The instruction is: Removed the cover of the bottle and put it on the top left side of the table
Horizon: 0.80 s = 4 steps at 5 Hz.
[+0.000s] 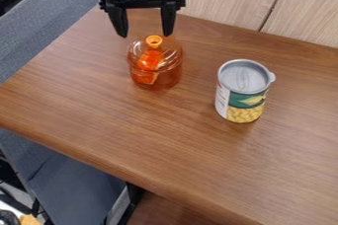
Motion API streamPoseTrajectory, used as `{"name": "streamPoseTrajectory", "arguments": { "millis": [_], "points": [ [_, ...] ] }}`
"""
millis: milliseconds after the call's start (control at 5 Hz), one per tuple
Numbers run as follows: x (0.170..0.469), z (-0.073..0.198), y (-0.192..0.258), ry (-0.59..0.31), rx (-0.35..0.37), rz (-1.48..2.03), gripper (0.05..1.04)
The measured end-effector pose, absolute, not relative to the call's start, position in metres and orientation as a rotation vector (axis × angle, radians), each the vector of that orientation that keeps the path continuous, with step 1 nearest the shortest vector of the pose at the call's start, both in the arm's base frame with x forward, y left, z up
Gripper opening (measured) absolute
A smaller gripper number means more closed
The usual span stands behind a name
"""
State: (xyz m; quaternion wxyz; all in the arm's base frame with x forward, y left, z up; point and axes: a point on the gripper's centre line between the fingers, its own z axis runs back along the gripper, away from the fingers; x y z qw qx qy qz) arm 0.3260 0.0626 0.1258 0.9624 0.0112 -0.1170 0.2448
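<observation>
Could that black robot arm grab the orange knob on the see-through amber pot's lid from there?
Probably yes: its open jaws hang close by the round orange knob, and nothing seems to block them. The silver-topped food can stands well off to one side.

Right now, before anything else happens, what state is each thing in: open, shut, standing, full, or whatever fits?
claw: open, hanging by the lid's knob, not gripping it
lid: on the jar
jar: upright, covered, with something orange showing through the glass; I can't tell what it is
can: upright, top closed, pull tab lying flat
</observation>
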Motion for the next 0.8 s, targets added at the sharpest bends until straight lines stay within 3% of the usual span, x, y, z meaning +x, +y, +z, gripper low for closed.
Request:
{"name": "streamPoseTrajectory", "arguments": {
  "millis": [800],
  "points": [
    [0.355,0.086,0.064,-0.181,0.043,0.492,0.999]
  ]
}}
